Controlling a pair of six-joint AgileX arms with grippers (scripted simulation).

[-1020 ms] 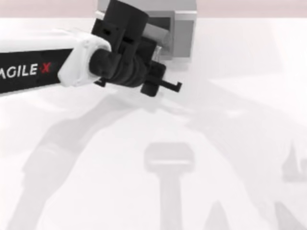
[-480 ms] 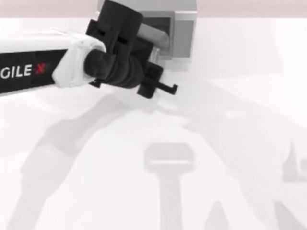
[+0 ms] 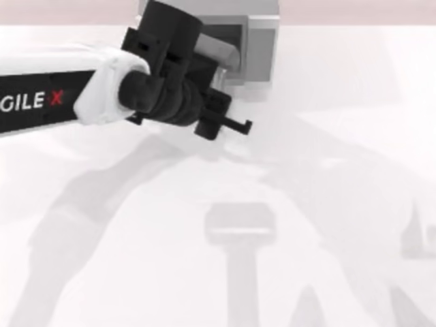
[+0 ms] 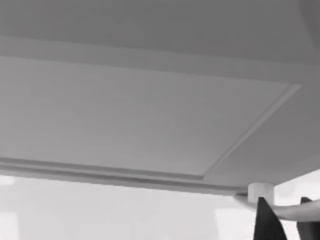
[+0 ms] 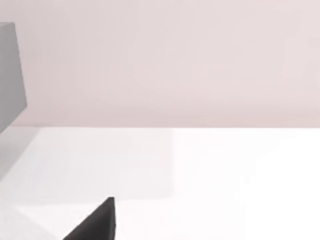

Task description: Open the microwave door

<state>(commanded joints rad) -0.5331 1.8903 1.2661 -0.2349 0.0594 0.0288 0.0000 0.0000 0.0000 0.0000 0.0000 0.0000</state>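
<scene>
The microwave (image 3: pixel 255 41) is seen at the far edge of the white surface (image 3: pixel 327 204), near the middle of the top view, its top cut off by the frame. The microwave door (image 3: pixel 219 48) is swung partly outward, and a dark cavity is visible behind it; whether anything lies inside cannot be told. The left gripper (image 3: pixel 235 124) is reached in from the left, its black wrist covering much of the door. In the left wrist view the door panel (image 4: pixel 150 120) fills the frame, and the pale handle (image 4: pixel 280 210) is seen between two dark fingertips (image 4: pixel 267 222), so the jaws appear narrowed on it. The right arm is out of the top view; only a dark finger tip (image 5: pixel 97 222) is shown in its wrist view, so its jaws cannot be judged.
</scene>
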